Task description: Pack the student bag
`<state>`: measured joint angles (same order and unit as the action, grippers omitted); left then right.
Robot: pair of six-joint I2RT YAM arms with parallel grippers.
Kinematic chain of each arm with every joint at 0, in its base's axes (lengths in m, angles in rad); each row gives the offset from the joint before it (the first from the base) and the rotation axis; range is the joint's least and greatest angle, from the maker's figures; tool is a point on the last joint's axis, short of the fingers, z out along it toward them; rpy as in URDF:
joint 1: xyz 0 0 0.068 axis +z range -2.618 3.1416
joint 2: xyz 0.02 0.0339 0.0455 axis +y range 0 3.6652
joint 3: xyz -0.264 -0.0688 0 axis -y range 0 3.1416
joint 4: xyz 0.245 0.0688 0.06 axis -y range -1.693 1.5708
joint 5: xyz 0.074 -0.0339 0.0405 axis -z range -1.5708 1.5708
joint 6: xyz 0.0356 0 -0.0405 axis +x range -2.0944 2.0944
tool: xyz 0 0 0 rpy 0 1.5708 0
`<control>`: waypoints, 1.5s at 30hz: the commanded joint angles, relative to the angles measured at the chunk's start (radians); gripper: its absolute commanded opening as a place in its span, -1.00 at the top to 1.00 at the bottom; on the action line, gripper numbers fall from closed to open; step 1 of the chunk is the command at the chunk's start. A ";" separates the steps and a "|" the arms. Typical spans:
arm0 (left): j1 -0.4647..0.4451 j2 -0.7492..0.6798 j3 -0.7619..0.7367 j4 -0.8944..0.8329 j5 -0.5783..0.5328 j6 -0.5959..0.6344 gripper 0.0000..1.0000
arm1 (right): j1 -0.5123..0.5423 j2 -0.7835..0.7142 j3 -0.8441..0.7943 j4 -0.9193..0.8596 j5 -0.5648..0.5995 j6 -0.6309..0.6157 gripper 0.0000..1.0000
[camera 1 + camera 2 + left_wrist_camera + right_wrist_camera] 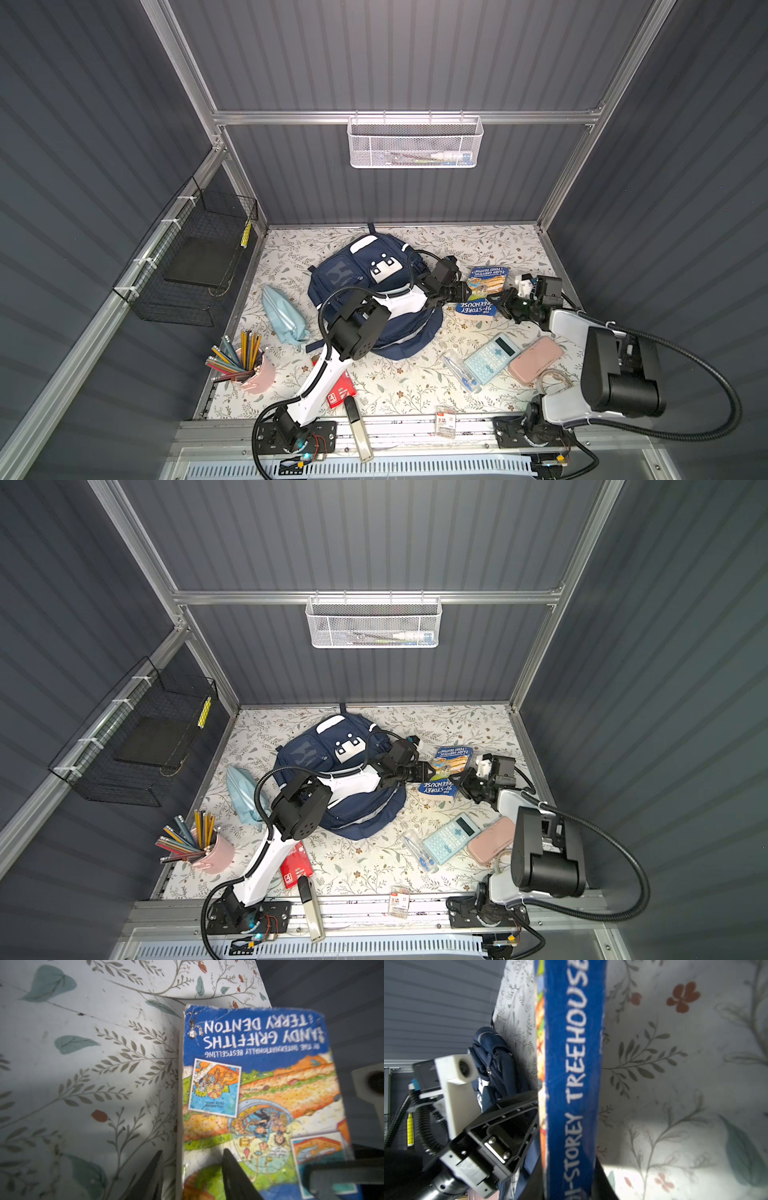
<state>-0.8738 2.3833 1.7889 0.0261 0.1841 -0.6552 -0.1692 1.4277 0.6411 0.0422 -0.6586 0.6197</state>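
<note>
Filling the right wrist lens is the paperback [571,1076], its royal-blue spine scuffed pale around the white lettering, and the right gripper [498,299] has both tapered black fingers pinched onto the book's thickness. On the cover side, the left gripper [192,1151] stands with jaws apart, one wedge-shaped finger over the glossy cartoon cover and its partner off the yellowed page edge, with nothing squeezed. So we read this as the book pickup. Our student bag [332,270], soft navy woven fabric with white reflective stripes, lies front pockets up on the floral tabletop [395,386]. The paperback sits just beside it, and the left forearm crosses above it. No open mouth shows on the bag, so next we'd want a firm lift, then a zip opened before anything goes in.
</note>
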 commanded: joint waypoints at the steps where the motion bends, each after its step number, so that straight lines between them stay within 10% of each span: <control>1: -0.011 -0.094 -0.003 -0.088 -0.002 0.038 -0.15 | 0.005 -0.138 0.019 -0.028 -0.019 -0.040 1.00; 9: -0.003 -0.419 -0.078 -0.239 -0.084 0.215 -0.54 | 0.004 -0.385 0.076 -0.243 0.004 -0.088 1.00; 21: 0.054 -0.735 -0.475 -0.537 -0.418 0.469 -0.42 | 0.033 -0.714 0.013 -0.404 -0.079 -0.082 1.00; 45: -0.008 -0.514 -0.541 -0.476 -0.540 0.520 -0.83 | 0.039 -0.675 -0.071 -0.354 -0.099 -0.053 1.00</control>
<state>-0.8768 1.8404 1.2259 -0.4435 -0.3309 -0.1562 -0.1337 0.7605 0.5499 -0.3737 -0.7284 0.5758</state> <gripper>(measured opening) 0.912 0.228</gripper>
